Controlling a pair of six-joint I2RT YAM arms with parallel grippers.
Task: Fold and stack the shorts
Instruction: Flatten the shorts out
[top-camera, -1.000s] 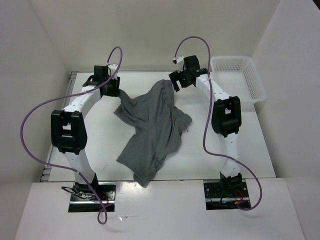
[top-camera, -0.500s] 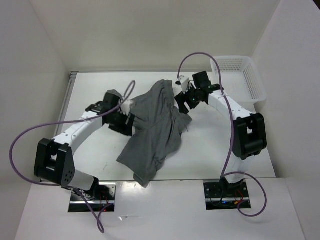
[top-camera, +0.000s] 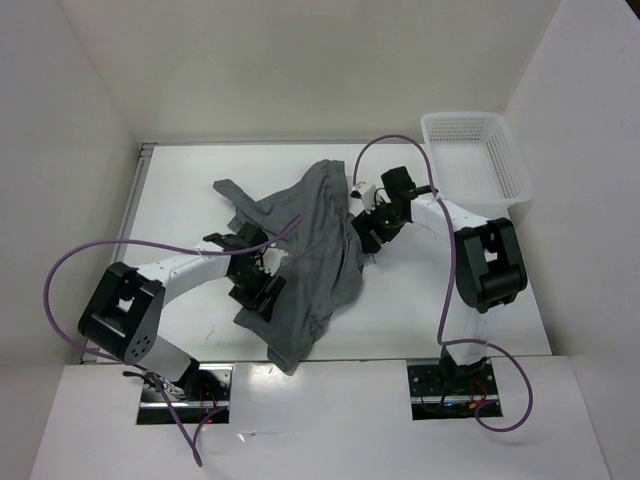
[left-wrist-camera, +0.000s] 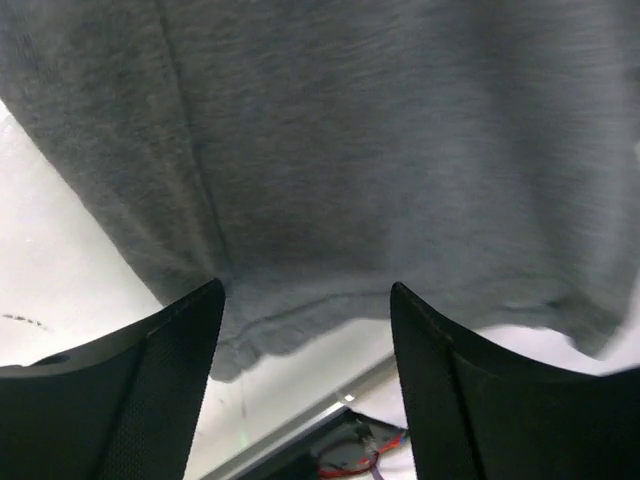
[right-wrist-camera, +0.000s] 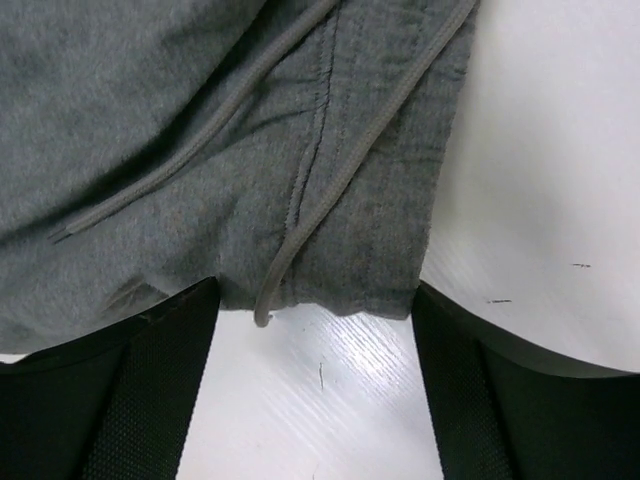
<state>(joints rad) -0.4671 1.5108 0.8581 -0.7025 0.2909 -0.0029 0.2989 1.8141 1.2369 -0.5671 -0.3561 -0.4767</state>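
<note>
The grey shorts (top-camera: 305, 250) lie crumpled in the middle of the white table, stretched from the far centre to the near edge. My left gripper (top-camera: 258, 287) is open and low at the shorts' left edge; in the left wrist view (left-wrist-camera: 305, 330) a grey hem (left-wrist-camera: 300, 320) lies just ahead of its jaws. My right gripper (top-camera: 362, 232) is open at the shorts' right edge; in the right wrist view (right-wrist-camera: 315, 330) the waistband (right-wrist-camera: 350, 230) with its drawstring (right-wrist-camera: 300, 230) lies just beyond its jaws. Neither gripper holds cloth.
A white mesh basket (top-camera: 480, 150) stands at the far right corner. White walls close in the table on the left, back and right. The arm base plates (top-camera: 185, 385) sit at the near edge.
Both arms have swung down from the far side toward the shorts. The left gripper moved near along the left edge; the right gripper came in to the right edge. The shorts' left part shifted.
</note>
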